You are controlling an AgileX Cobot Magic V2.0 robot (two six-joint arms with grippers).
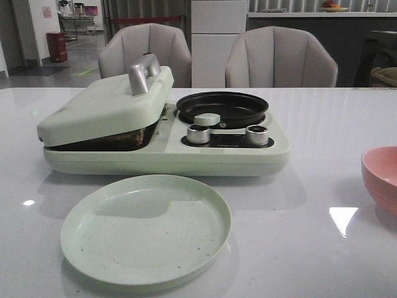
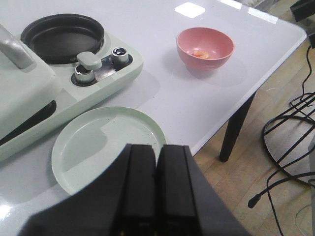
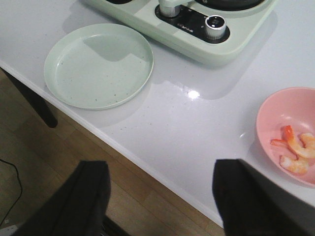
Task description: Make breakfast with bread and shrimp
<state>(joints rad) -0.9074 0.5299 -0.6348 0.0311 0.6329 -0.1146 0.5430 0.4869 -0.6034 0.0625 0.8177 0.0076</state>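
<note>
Shrimp (image 3: 295, 152), small curled orange-pink pieces, lie in the round pink bowl (image 3: 268, 123) on the right of the white table (image 1: 322, 124), well apart from the pale green breakfast cooker (image 1: 236, 155). Bread is probably the brown mass (image 1: 127, 138) under the cooker's half-lowered green lid (image 1: 105, 105); identity uncertain. Round pale green plate (image 1: 146, 230) sits near, bare. Left gripper (image 2: 157, 191): fingers pressed together, holding nothing. Right gripper (image 3: 157, 196): fingers spread wide, empty, hovering off the table's near edge. Judgement: shrimp are light, soft, likely slippery; pinch gently across the thick curved body.
</note>
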